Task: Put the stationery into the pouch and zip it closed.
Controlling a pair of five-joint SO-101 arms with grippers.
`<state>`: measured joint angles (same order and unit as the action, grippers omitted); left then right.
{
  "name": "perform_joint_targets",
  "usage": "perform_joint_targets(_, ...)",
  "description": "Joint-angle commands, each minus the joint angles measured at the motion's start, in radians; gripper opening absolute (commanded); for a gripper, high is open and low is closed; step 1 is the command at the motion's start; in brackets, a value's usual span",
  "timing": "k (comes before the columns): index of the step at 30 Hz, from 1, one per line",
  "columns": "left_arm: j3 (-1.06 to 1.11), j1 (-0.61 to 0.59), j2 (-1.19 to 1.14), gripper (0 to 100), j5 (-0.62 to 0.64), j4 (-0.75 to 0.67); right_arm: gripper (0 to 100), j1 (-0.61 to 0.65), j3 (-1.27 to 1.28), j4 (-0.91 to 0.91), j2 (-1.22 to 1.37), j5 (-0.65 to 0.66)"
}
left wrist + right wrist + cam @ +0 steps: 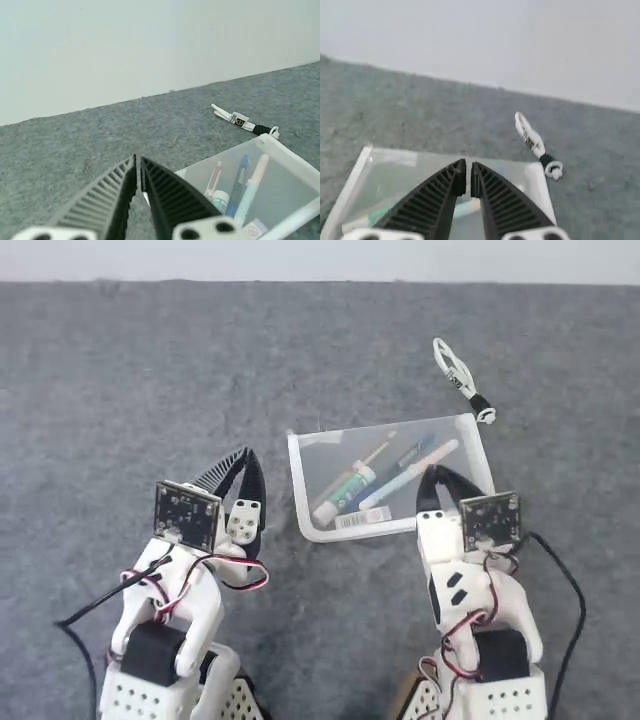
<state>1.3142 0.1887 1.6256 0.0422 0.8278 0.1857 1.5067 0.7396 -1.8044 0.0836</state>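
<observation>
**Fingers pressed together on both arms, nothing held, looks like the zipping's over**

Left fingers (107, 200) and right fingers (435, 200) are both squeezed together on nothing.

Going big to small: the grey, carpet-like tabletop (150, 370) carries the clear pouch (320, 452), which lies flat. The left fingers sit just off the pouch's left end, not touching it. The right fingers hang over its near edge, toward the right end. The stationery (375, 480), a few pens and a tube-looking thing, is already inside the pouch, lying slantwise. A little white strap (458, 375) with a black end trails off the pouch's far right corner.

My read: the loading part is done and the zipping looks done too. I can't tell from here how far the zip is drawn. Next move is probably the right arm drawing back from the pouch while the left stays still.
</observation>
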Motion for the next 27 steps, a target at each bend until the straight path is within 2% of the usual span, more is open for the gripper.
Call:
perform_joint_targets(1, -0.01, -0.003, 0.012, 1, 0.009, -0.011, 0.6, -0.015, 0.002, 0.05, -0.013, 0.008)
perform_joint_targets(3, -0.01, -0.003, 0.012, 1, 0.009, -0.011, 0.6, -0.015, 0.003, 0.082, -0.013, -0.011)
perform_joint_targets(10, -0.01, -0.002, 0.012, 1, 0.009, -0.011, 0.6, -0.015, 0.003, 0.236, -0.013, -0.256)
perform_joint_targets(20, -0.015, -0.002, 0.012, 1, 0.011, -0.012, 0.6, -0.008, 0.176, 0.275, -0.012, -0.264)
perform_joint_targets(27, -0.012, -0.003, 0.012, 1, 0.011, -0.012, 0.6, -0.03, 0.176, 0.335, -0.01, -0.264)
